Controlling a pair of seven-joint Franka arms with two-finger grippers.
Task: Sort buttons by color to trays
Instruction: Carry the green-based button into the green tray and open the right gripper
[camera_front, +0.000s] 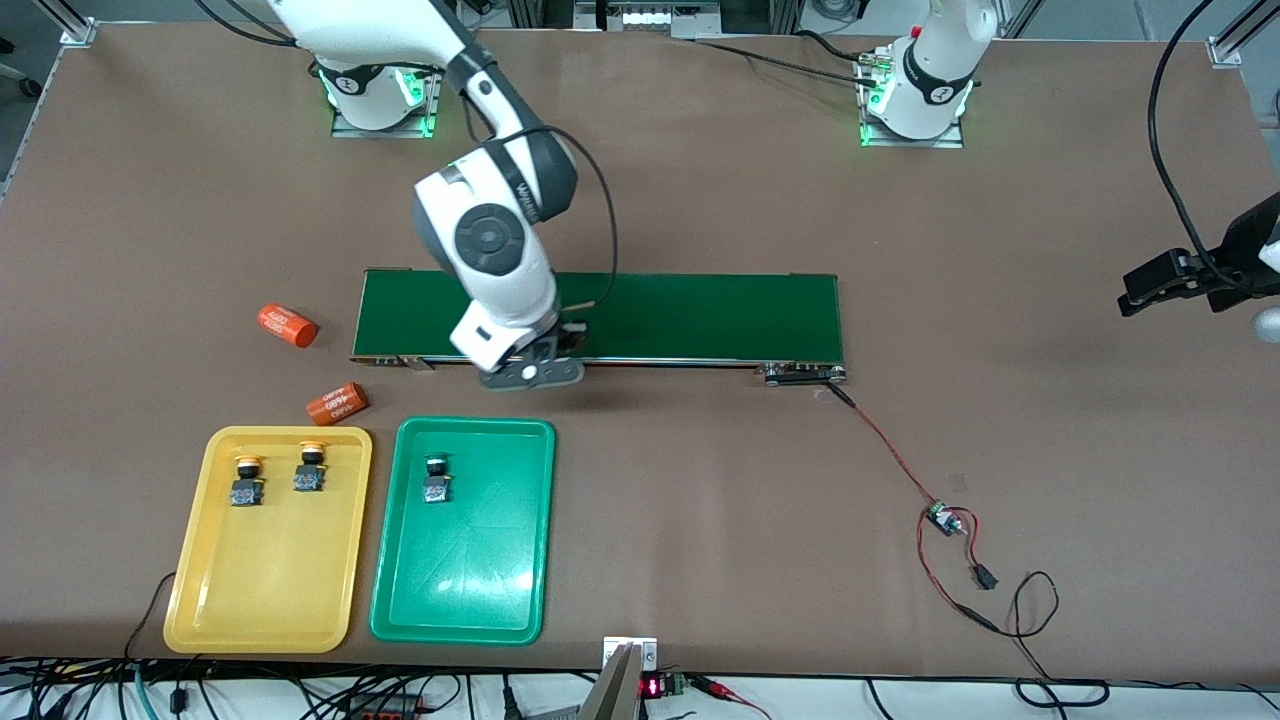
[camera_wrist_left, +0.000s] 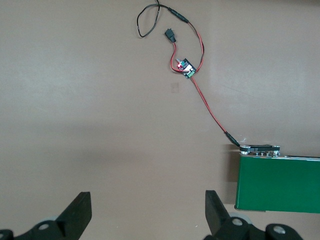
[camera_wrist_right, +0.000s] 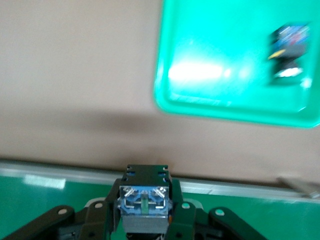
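My right gripper (camera_front: 572, 333) hangs over the conveyor belt's edge nearest the front camera. In the right wrist view the gripper (camera_wrist_right: 144, 207) is shut on a button (camera_wrist_right: 144, 197) with a black body and blue terminal end; its cap is hidden. The yellow tray (camera_front: 200, 590) holds two yellow-orange buttons (camera_front: 247, 480) (camera_front: 311, 468). The green tray (camera_front: 480, 580) beside it holds one green button (camera_front: 436, 478); tray (camera_wrist_right: 200, 75) and button (camera_wrist_right: 289, 55) also show in the right wrist view. My left gripper (camera_front: 1135, 298) (camera_wrist_left: 148, 212) waits open and empty above bare table at the left arm's end.
A long dark-green conveyor belt (camera_front: 700, 315) lies mid-table. Two orange cylinders (camera_front: 288, 326) (camera_front: 337, 403) lie between the belt and the yellow tray, toward the right arm's end. Red and black wires with a small controller board (camera_front: 940, 518) run from the belt's end.
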